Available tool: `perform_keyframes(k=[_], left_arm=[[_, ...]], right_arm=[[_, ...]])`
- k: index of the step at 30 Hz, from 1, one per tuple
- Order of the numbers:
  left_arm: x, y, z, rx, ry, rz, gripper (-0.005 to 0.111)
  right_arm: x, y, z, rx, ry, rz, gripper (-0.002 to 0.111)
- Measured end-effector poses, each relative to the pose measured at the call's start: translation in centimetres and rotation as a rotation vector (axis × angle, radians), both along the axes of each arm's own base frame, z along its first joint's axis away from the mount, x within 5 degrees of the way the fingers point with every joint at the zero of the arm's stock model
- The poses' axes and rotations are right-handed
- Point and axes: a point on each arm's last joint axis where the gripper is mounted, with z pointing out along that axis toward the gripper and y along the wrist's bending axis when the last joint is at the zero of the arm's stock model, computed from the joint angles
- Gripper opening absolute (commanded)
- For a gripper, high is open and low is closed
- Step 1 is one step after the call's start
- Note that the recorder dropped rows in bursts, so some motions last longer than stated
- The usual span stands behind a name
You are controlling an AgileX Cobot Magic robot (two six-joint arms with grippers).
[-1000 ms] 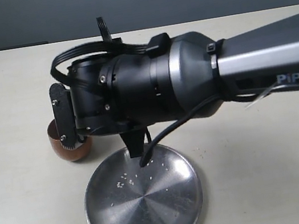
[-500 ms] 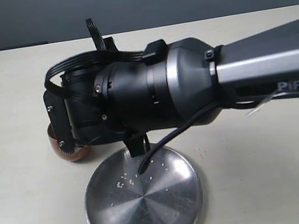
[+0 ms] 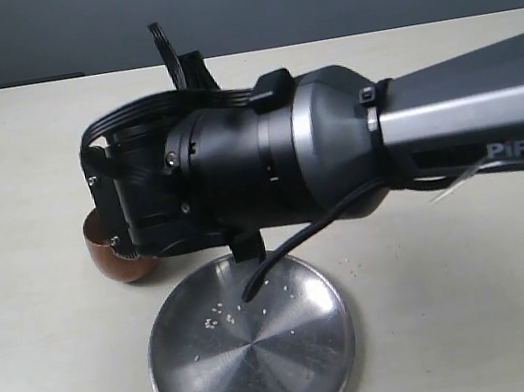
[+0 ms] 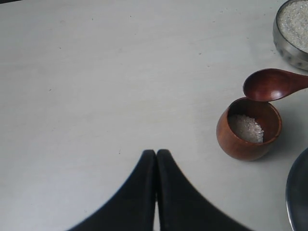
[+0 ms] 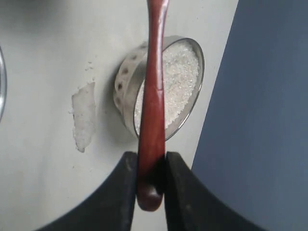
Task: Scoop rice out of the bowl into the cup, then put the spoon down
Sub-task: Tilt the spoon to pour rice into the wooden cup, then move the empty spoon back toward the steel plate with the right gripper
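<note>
The brown wooden cup [image 4: 249, 129] stands on the table with a small heap of rice [image 4: 246, 128] inside; only its edge [image 3: 112, 253] peeks out beside the right arm in the exterior view. The reddish-brown spoon [image 4: 270, 84] hovers with its round bowl just over the cup's rim. My right gripper [image 5: 150, 161] is shut on the spoon handle [image 5: 153, 96] near its end. The steel bowl [image 5: 166, 86], full of rice [image 5: 177, 72], lies beyond the handle. My left gripper [image 4: 156, 155] is shut and holds nothing, off to the side of the cup.
A large flat steel plate [image 3: 274, 377] with a few loose grains [image 3: 224, 312] lies in front of the cup. The right arm [image 3: 354, 144] covers the middle of the exterior view. A pale scuff [image 5: 84, 115] marks the table near the bowl.
The right wrist has rotated slightly over the cup; the cup's visible edge has changed a little. The plate and grains have stayed put.
</note>
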Motion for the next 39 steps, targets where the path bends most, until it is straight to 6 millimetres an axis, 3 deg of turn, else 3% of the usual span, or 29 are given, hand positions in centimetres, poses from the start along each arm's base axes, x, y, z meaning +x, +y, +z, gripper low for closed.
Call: perform_keyframes(k=[8,15,23,30,39], left_arm=[[0.0,0.0,0.0,0.0,0.0,0.0,0.0],[0.0,0.0,0.0,0.0,0.0,0.0,0.0],[0.0,0.0,0.0,0.0,0.0,0.0,0.0],[0.0,0.0,0.0,0.0,0.0,0.0,0.0],[0.0,0.0,0.0,0.0,0.0,0.0,0.0]], right_arm=[[0.0,0.0,0.0,0.056,-0.005,-0.05,-0.001],[0.7,-0.6,-0.4,0.35,0.027,-0.343,-0.001],[2.5,-3.6,-0.4,0.594,0.292,-0.693,-0.001],[0.5,-4.2,-1.9,0.558,0.515,-0.735,-0.001],[-2.8,-6.6,-4.2,0.523,0.659,-0.747,-0.001]])
